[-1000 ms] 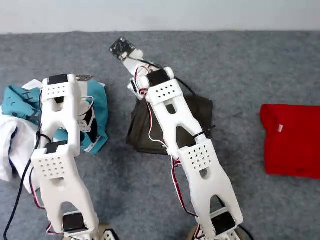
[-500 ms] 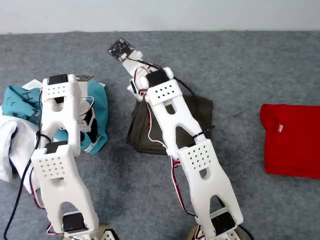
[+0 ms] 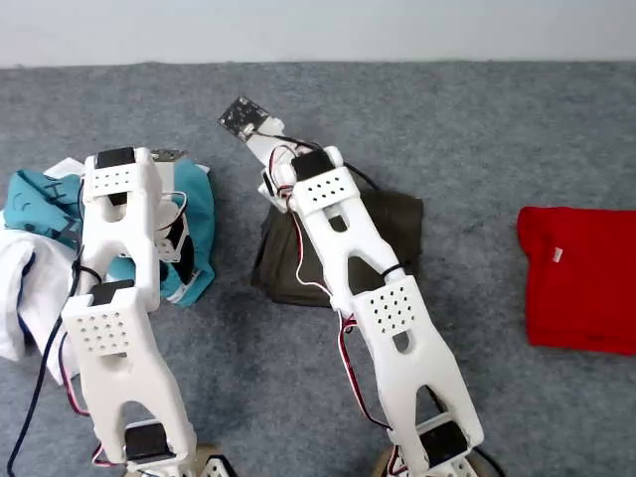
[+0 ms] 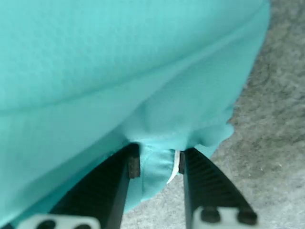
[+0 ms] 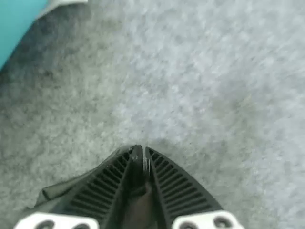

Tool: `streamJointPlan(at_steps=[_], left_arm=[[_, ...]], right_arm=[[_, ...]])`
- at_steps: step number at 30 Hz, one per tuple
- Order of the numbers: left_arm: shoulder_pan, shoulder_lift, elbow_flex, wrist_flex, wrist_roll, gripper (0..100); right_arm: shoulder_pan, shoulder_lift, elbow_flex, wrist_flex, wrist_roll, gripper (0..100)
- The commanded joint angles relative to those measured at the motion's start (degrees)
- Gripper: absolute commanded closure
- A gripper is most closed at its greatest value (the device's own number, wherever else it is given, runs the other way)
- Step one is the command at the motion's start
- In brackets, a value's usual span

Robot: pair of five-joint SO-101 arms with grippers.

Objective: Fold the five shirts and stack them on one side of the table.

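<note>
1. The table (image 3: 477,129) is being shared by loose and folded cloth. No stack is judged to be forming yet. The red shirt (image 3: 581,283) is lying folded near the right edge, well apart from the others.
2. The teal shirt (image 3: 194,214) is lying crumpled at the left, beneath the left arm. A narrow fold of it is being pinched by the left gripper (image 4: 157,163). So little cloth is being held that a slip is being risked under any firm pull. The white shirt (image 3: 25,288) is touching it and could be dragged along.
3. The dark olive shirt (image 3: 397,224) is lying at the centre, under the right arm. The right gripper (image 5: 143,153) is being held with its fingers pressed together on what is being read as a thin strip of that dark cloth. If the arm is moved without release, the fold is likely to be pulled open or skewed.
4. Against the frame one second earlier, the right wrist's camera board (image 3: 243,114) is being found slightly nearer the olive shirt, and the arm's forward link is being found shifted a little.
5. The left arm and all four visible shirts are being found unmoved.
</note>
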Motion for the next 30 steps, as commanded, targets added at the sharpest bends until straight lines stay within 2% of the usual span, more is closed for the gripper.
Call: streamJointPlan(at_steps=[1,8,11,15,17,20,26,30], left_arm=[[0.26,-0.26,-0.48,0.35,-0.7,85],[0.26,-0.26,-0.48,0.35,-0.7,85],[0.18,-0.26,-0.48,0.35,-0.7,85],[-0.09,-0.26,-0.4,0.35,-0.7,85],[0.0,-0.26,-0.4,0.35,-0.7,85],[0.0,-0.26,-0.4,0.35,-0.7,85],[0.0,-0.26,-0.4,0.62,-0.62,85],[0.26,-0.26,-0.4,0.62,-0.62,85]], right_arm=[[0.31,-1.01,-4.31,-0.66,0.79,98.2],[-3.56,-0.57,-8.79,2.68,1.05,98.0],[-3.12,-0.57,-8.88,4.26,0.79,96.2],[1.71,-2.33,-10.64,13.93,0.7,85.4],[4.18,-4.44,-13.63,23.6,0.7,81.1],[7.87,-6.73,-18.29,36.97,0.62,80.5],[18.51,-10.33,-5.1,36.44,-6.77,80.3],[19.74,-13.85,3.87,36.18,-8.26,80.1]])
